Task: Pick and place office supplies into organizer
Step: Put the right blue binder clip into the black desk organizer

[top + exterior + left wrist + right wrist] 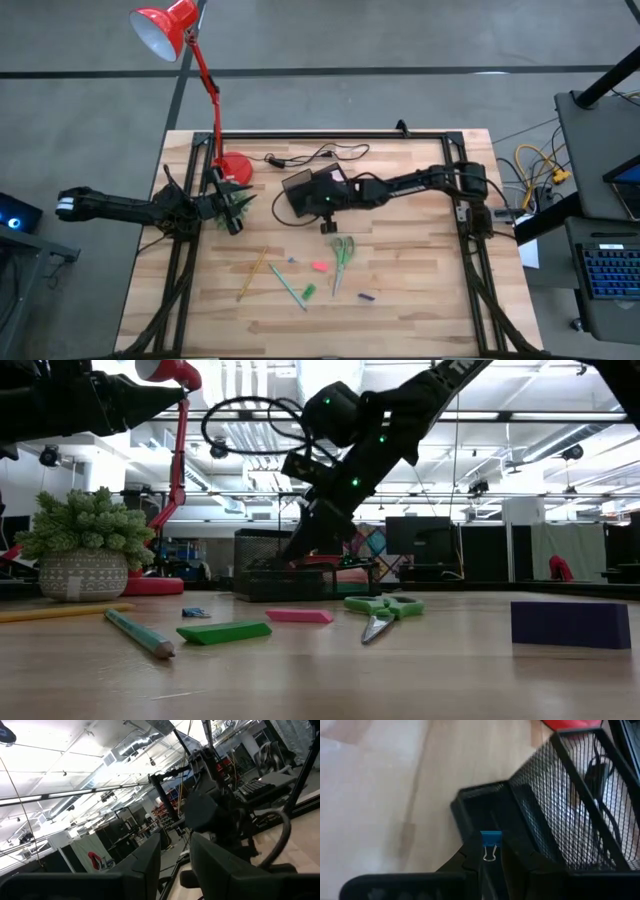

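Observation:
My right gripper point(490, 851) is shut on a small blue binder clip point(491, 839) just above the black mesh organizer point(560, 795), over its low front compartment point(485, 805). The organizer point(300, 190) stands on the table near the red lamp's base. Green-handled scissors point(343, 250), a pink pad point(319, 266), a yellow pencil point(252, 272), a green pen point(287, 288) and small green point(309, 291) and purple point(366, 296) pieces lie flat on the table nearer the front. My left gripper point(175, 855) waits open at the table's left point(230, 215). My right gripper pinches the clip's blue body between its two fingertips. The clip's silver wire handles sit free between the fingers. The fingers slant down from the table's right side. The clip is lifted clear, above the organizer.
A red desk lamp rises from its round base point(236, 168) at the far left, with a black cable point(310, 155) trailing behind the organizer. A small potted plant point(238, 200) stands beside my left gripper. Black frame rails point(470, 260) run along the table's sides.

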Robot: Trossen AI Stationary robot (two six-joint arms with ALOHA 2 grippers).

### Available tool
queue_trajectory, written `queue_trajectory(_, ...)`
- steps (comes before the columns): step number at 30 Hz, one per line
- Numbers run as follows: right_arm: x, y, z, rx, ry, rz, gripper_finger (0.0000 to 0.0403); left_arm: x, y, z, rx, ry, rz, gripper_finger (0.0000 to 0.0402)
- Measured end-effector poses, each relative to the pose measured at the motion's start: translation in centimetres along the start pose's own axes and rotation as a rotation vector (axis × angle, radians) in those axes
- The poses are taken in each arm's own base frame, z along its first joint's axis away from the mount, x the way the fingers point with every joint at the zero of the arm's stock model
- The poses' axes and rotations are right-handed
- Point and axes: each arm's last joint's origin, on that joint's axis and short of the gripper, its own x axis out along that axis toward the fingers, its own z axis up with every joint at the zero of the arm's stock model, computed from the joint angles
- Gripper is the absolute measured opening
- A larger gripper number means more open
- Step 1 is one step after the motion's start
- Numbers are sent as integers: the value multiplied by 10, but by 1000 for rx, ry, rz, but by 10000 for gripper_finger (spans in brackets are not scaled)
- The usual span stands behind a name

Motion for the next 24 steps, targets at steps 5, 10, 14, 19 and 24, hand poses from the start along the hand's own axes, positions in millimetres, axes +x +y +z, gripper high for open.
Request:
queue_trajectory(5,1,-5,-1,-5,-4,-15,40,0,0,0,0,0,0,96)
queue_trajectory(10,1,-6,-2,-11,-2,-15,40,0,0,0,0,0,0,96)
queue_trajectory(14,1,-7,-2,-9,-1,-16,43,0,0,0,0,0,0,96)
queue_trajectory(19,1,-8,-3,-3,-1,-18,71,0,0,0,0,0,0,96)
queue_trajectory(24,1,-8,-2,-2,-1,-19,102,0,0,0,0,0,0,96)
